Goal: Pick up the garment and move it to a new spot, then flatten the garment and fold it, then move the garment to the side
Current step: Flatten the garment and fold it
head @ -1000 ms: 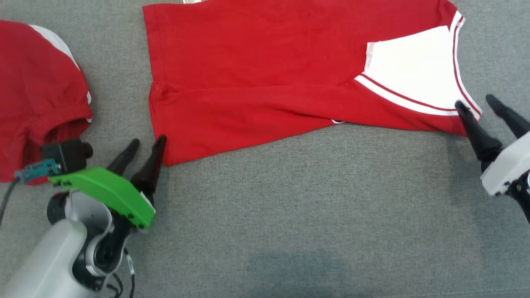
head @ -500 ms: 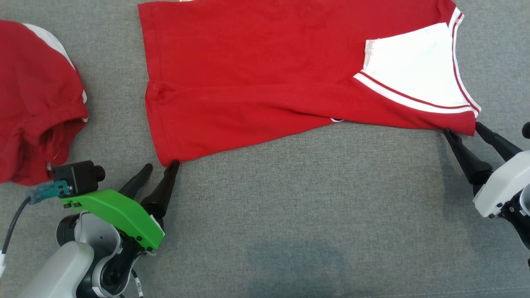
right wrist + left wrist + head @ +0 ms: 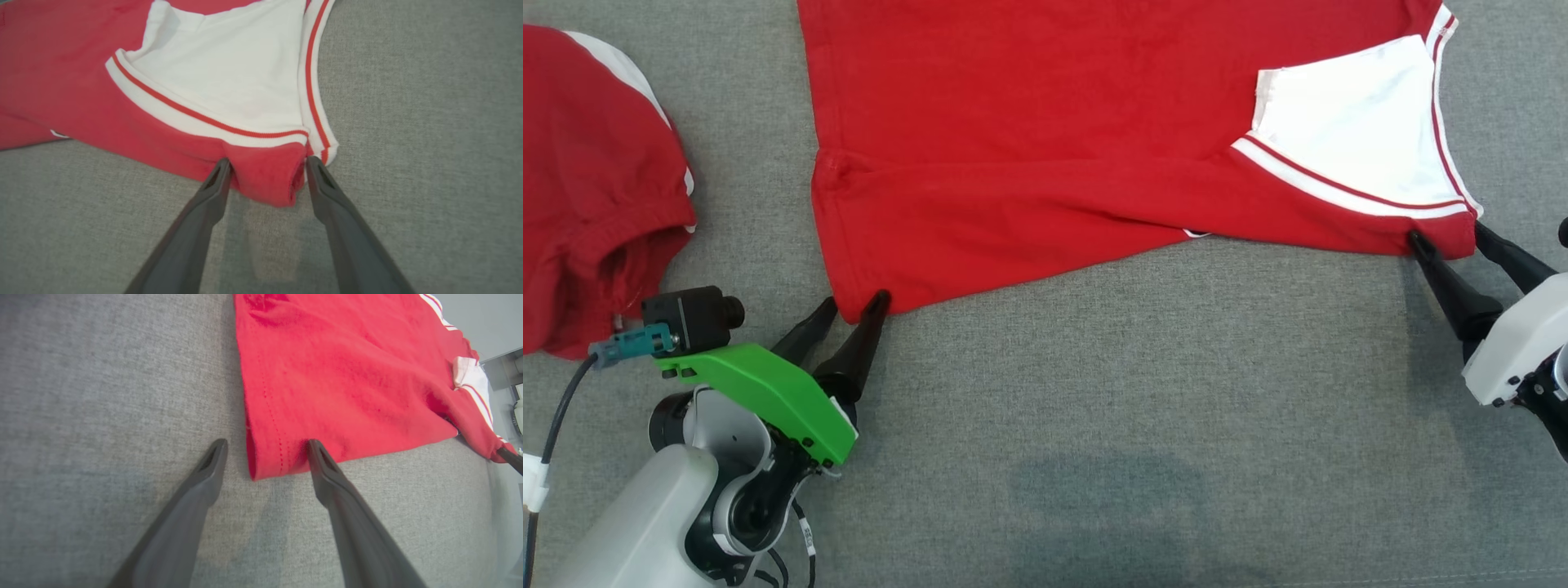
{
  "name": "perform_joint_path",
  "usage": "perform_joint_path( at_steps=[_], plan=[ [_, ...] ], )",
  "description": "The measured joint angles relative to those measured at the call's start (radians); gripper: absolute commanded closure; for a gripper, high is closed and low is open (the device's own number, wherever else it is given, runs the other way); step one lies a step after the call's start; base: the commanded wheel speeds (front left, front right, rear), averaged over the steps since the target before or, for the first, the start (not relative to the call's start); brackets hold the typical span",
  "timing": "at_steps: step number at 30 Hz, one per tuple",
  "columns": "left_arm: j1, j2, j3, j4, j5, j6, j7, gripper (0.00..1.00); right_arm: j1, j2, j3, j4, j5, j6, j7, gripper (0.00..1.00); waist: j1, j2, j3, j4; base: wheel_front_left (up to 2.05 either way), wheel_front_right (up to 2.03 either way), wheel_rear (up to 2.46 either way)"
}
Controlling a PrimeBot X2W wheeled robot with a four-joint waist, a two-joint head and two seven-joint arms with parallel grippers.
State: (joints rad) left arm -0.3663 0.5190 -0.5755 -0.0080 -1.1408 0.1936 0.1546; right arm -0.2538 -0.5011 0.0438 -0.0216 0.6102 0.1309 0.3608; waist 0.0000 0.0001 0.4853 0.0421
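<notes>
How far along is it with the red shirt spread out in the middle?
Done: the red shirt with a white neck panel lies spread fairly flat on the grey fabric surface. In hand: the left fingers and right fingers, both open, straddle its two near corners without gripping yet. To do: folding it and moving it aside.

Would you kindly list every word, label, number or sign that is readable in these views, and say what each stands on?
No text can be read in any view.
Small white cable tag, head view's lower left: print too small to read.
Small white-edged patch peeking from under the fold of the red and white cotton garment: mostly hidden, unreadable.
</notes>
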Motion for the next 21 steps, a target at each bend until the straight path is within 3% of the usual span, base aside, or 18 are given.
perform_joint_path(
  at_steps=[2,3,4,5,6,9,13,21],
  plan=[
    [-0.005,-0.001,-0.003,0.01,-0.002,-0.002,0.004,0.0,-0.011,-0.004,0.001,0.008,0.002,0.0,0.0,0.53,0.0,0.0,0.003,-0.002,0.0,0.0,0.0],
    [-0.009,-0.002,-0.004,0.015,-0.002,-0.003,0.009,0.0,-0.02,-0.006,0.003,0.014,0.002,0.0,-0.001,0.53,0.0,0.0,0.004,-0.003,0.0,0.0,0.0],
    [-0.014,-0.002,-0.006,0.021,-0.003,-0.007,0.012,0.0,-0.028,-0.009,0.006,0.018,0.002,0.0,-0.002,0.88,0.0,0.0,0.006,-0.003,0.0,0.0,0.0],
    [-0.018,-0.003,-0.007,0.028,-0.003,-0.01,0.013,0.0,-0.035,-0.012,0.01,0.023,0.002,0.0,-0.003,0.88,0.0,0.0,0.007,-0.004,0.0,0.0,0.0],
    [-0.024,-0.005,-0.008,0.035,-0.003,-0.015,0.018,0.31,-0.043,-0.014,0.013,0.028,0.006,0.0,-0.003,1.0,0.0,0.0,0.009,-0.004,0.0,0.0,0.0],
    [-0.044,-0.01,-0.01,0.06,-0.003,-0.023,0.02,1.0,-0.064,-0.021,0.018,0.041,0.023,0.0,0.0,1.0,0.0,0.0,0.013,-0.002,0.0,0.0,0.0],
    [-0.057,-0.014,-0.018,0.079,-0.002,-0.045,0.026,1.0,-0.091,-0.04,0.011,0.053,0.047,0.0,0.014,1.0,0.0,0.0,0.013,-0.002,0.0,0.0,0.0],
    [-0.053,0.036,-0.036,0.027,-0.04,-0.095,0.103,1.0,-0.132,-0.077,-0.017,0.071,0.094,0.0,0.083,1.0,0.0,0.0,-0.003,0.003,0.0,0.0,0.0]
  ],
)
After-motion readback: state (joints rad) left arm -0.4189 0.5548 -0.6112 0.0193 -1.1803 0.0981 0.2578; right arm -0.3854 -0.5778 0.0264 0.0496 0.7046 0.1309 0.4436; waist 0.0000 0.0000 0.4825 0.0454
